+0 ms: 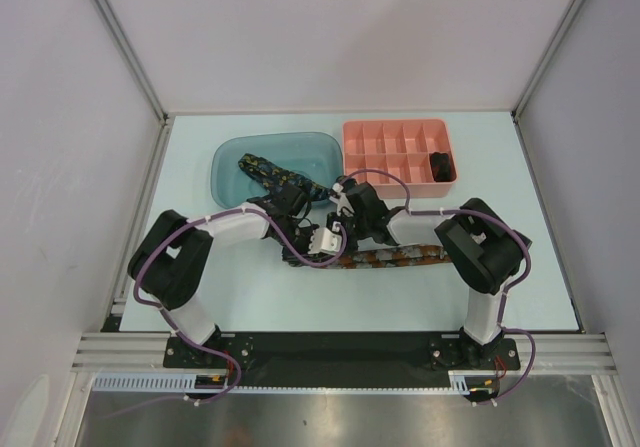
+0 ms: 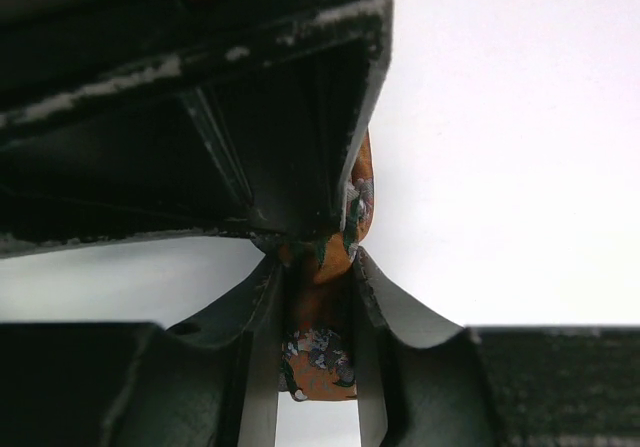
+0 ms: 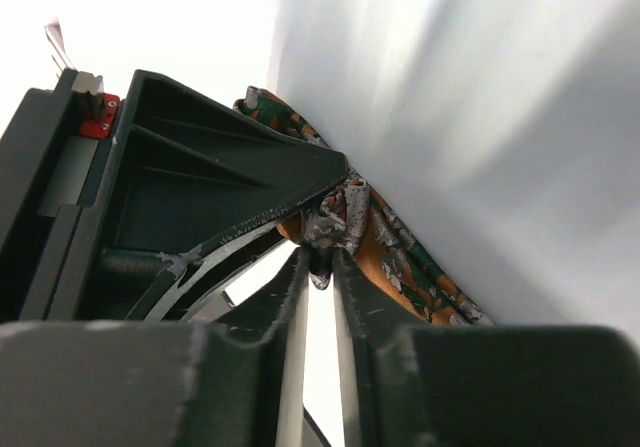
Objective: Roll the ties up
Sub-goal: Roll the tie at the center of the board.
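navy tie (image 1: 268,174): lay loose in the tray (image 1: 225,167), running far-left to near-right.
left gripper (image 2: 318,262): opening at the end of the orange tie (image 2: 318,352).
orange tie: likely light, limp and slippery; best pinched at its end; lay flat, long axis left-right.
right gripper (image 3: 320,262): jaws barely apart at a fold; cannot tell if it gripped.

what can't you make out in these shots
- top view: how far the orange tie is rolled, hidden under the arms
- top view: dark bundle in the pink tray, too small to see pattern
- right wrist view: whether the right fingers grip the tie, too close
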You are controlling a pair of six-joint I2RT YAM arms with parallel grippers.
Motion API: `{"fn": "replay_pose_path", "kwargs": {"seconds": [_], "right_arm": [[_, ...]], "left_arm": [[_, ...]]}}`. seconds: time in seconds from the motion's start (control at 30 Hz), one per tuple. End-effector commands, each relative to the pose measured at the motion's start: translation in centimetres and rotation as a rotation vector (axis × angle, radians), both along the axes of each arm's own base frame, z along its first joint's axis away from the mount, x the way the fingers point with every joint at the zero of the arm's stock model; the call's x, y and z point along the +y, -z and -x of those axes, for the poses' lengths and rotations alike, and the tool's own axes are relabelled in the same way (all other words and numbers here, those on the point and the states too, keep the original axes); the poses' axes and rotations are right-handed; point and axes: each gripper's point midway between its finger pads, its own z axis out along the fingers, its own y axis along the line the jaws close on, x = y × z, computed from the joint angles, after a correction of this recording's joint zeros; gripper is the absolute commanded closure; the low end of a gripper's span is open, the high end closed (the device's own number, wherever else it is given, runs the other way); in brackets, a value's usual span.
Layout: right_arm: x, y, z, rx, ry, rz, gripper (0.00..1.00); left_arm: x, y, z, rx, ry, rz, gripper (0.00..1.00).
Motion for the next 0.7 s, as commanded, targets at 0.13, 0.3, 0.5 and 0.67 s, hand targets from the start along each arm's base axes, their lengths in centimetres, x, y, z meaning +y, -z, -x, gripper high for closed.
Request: {"fn": "replay_pose_path", "kwargs": {"seconds": [0.13,0.3,0.5,0.67], "right_arm": [[-0.2,-0.1,-0.9,-0.049,0.000,0.007,1.00],[-1.2,0.8,-1.1,-0.049,0.024,0.061,1.00],[-1.7,1.7,-0.6,-0.045,0.027,0.102,1.00],[-1.7,1.8,-0.6,-0.055,0.023,0.115,1.00]], "left_arm": [[1.7,1.3,2.0,0.039,0.012,-0.069,0.52],[3.2,-0.2,0.5,0.017,-0.066,-0.032,0.34],[4.2,-1.0,0.2,0.009,-0.090,-0.019,0.35],[2.9,-2.5,0.1,0.025,-0.090,0.046,0.49]]}}
